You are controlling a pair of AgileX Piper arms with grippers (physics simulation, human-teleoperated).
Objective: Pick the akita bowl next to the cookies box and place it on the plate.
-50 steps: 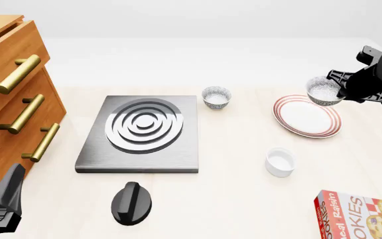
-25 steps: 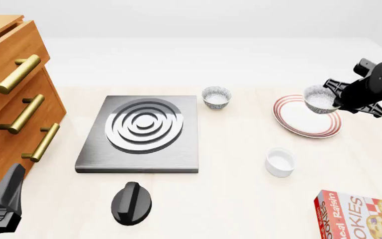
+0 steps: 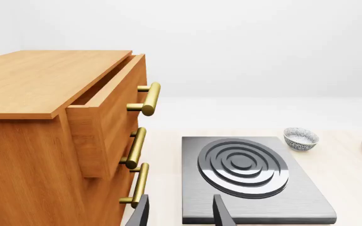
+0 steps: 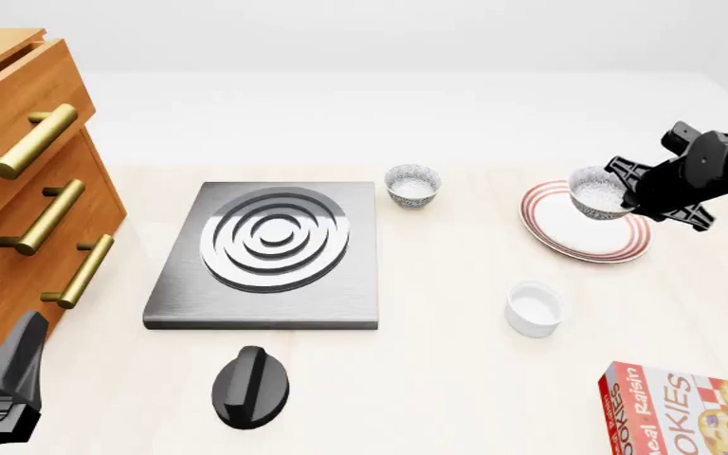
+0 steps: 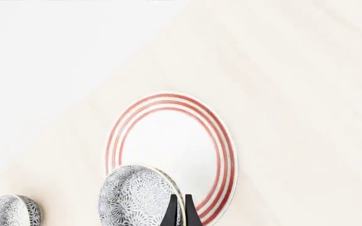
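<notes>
My right gripper (image 4: pixel 622 195) is shut on the rim of the akita bowl (image 4: pixel 595 192), a speckled grey-and-white bowl held tilted just above the far side of the plate (image 4: pixel 586 237). The right wrist view shows that bowl (image 5: pixel 137 200) pinched between the fingers (image 5: pixel 179 213) over the red-ringed plate (image 5: pixel 171 146). At the near right corner lies the cookies box (image 4: pixel 686 412). My left gripper (image 4: pixel 4 389) rests low at the near left, open and empty, with its fingers (image 3: pixel 222 213) apart in front of the stove.
A second speckled bowl (image 4: pixel 412 185) stands beside the far right corner of the grey stove plate (image 4: pixel 269 251). A white cup (image 4: pixel 534 308) sits near the plate, a black knob (image 4: pixel 251 386) near the stove. A wooden drawer cabinet (image 4: pixel 23 180) fills the left side.
My right gripper has carried the bowl down and to the left, from past the plate's far right rim to just above the plate. The left arm has stayed still.
</notes>
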